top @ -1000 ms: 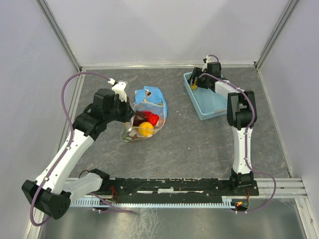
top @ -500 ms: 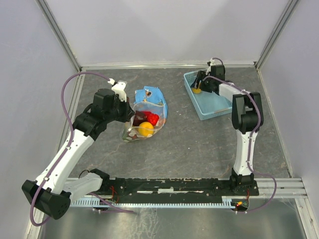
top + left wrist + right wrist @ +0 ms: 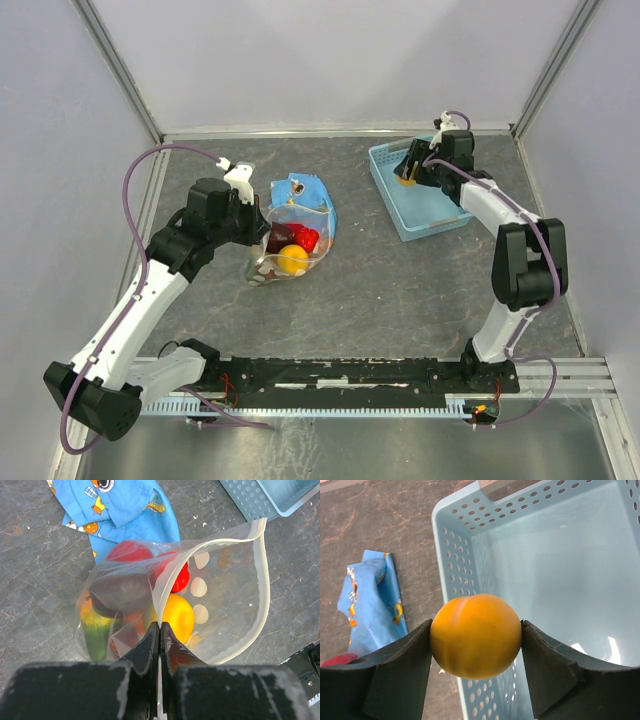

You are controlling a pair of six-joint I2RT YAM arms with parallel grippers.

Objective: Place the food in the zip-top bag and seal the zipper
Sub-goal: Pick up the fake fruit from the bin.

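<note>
Above the dark grey worktop [image 3: 380, 290] and the light blue perforated plastic basket [image 3: 428, 208], the right end effector [image 3: 475, 630] clamps a round orange fruit [image 3: 470, 647], well apart from the clear floppy zip-top bag [image 3: 225, 595]. On that long carry the fruit could squirt free and roll off. The left end effector [image 3: 160, 630] pinches the bag's lip, holding its mouth open, yet the limp film may sag, so the fruit snags the thin white zipper strip [image 3: 265, 580].
</note>
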